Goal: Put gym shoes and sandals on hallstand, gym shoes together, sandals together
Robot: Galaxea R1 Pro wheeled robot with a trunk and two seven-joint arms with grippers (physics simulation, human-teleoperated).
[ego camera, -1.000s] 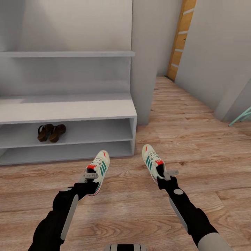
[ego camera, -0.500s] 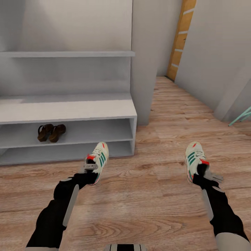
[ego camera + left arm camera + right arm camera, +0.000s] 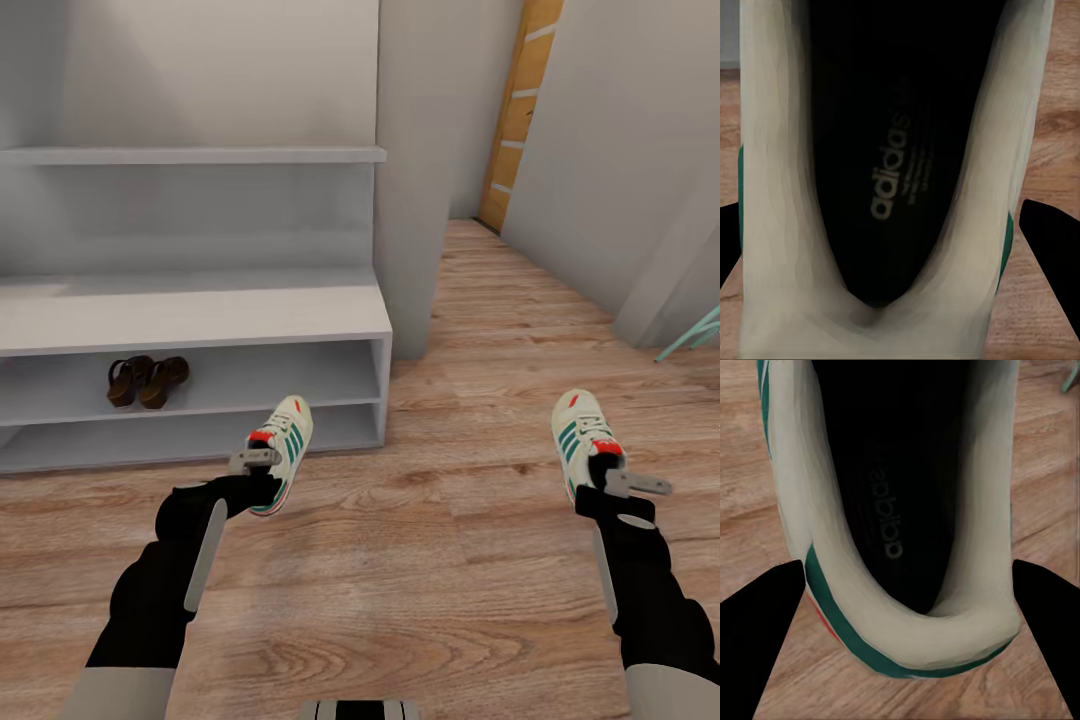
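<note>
Two sneakers, one pinched in each gripper: left (image 3: 262, 478), right (image 3: 604, 482). Carried far apart, they could end up separated on the rack (image 3: 200, 318).

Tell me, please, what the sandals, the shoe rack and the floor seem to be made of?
Sandals: probably leather, dark reddish-brown with a dull sheen. Shoe rack: looks like painted board, flat matte white-grey, no grain visible. Floor: wood or laminate planks, light brown, with visible grain and seams.

Soft, even light all over, no glare. Faint shadows sit under the thick top of the wide white-grey shelving unit (image 3: 200, 320). Both wrist views look blurry, maybe from closeness.
</note>
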